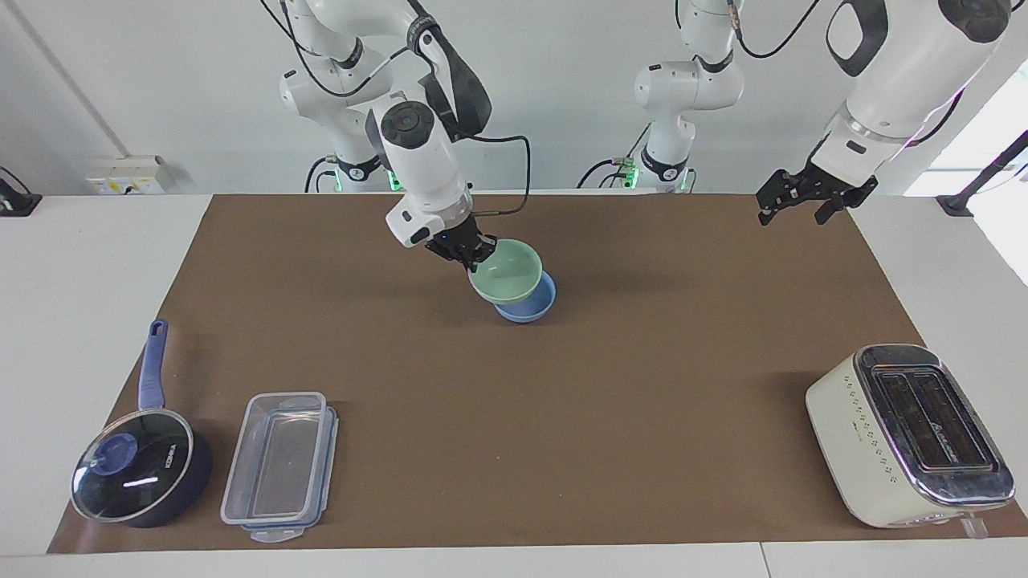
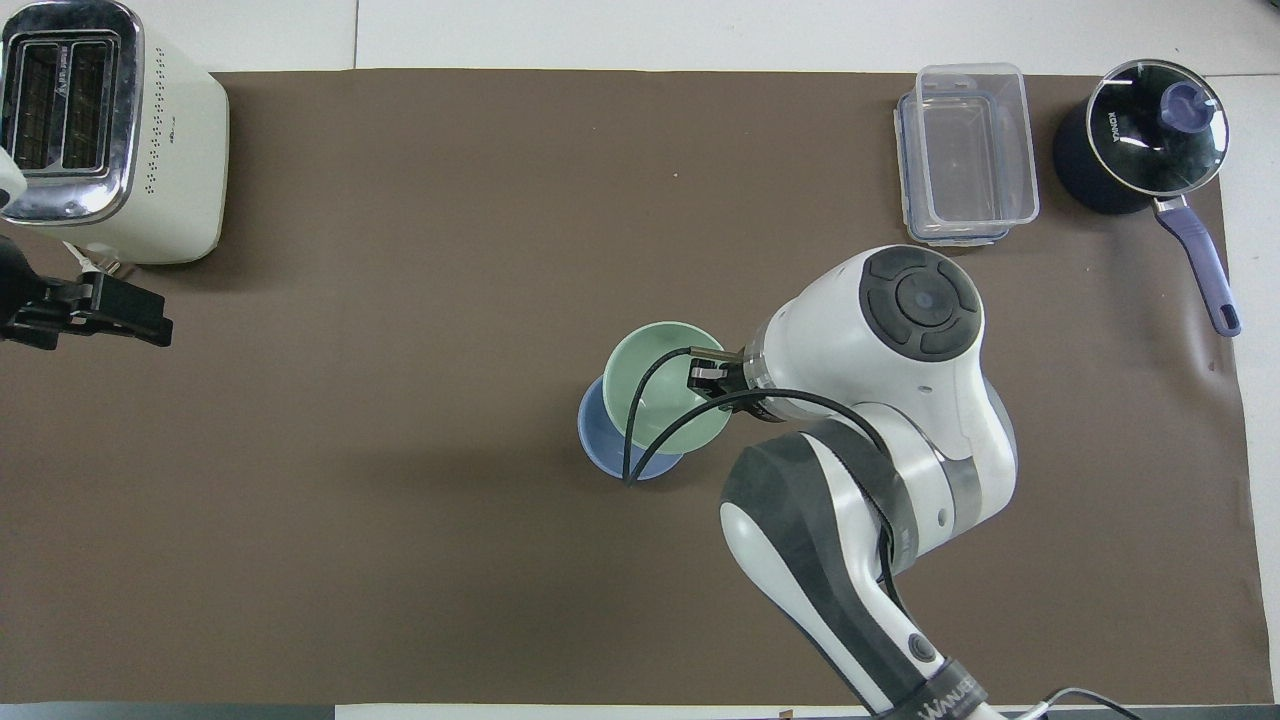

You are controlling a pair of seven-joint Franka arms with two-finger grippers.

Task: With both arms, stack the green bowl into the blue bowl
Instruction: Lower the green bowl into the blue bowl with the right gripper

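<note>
The right hand [image 1: 470,253] is clenched on the rim of the green bowl [image 1: 507,270], pinching it at the edge toward the right arm's end of the tabletop [image 1: 562,417]; the bowl hangs from that one-sided grip, tilted, its base over the blue bowl [image 1: 532,305] but off centre, overlapping the blue rim; in the overhead view a crescent of blue shows past the green bowl [image 2: 668,390] on the side nearer the robots; whether the two bowls touch yet I cannot tell.

To do this step well, I judge the carried bowl should be brought squarely over the blue bowl [image 2: 600,445], levelled, then lowered until it seats inside before the hand lets go; released from this offset and tilt, it would likely catch the blue rim and tip out or shove the lower bowl across the tabletop; a slow descent should let the two equal-sized bowls nest.

The left hand [image 1: 805,199] is still moving away, aloft over the edge of the brown mat at the left arm's end; its fingers appear spread and hold nothing.

Nothing stands in the way; the toaster [image 1: 907,437], the clear lidded container [image 1: 279,466] and the dark saucepan [image 1: 140,474] all sit well apart, farther from the robots than the bowls.
</note>
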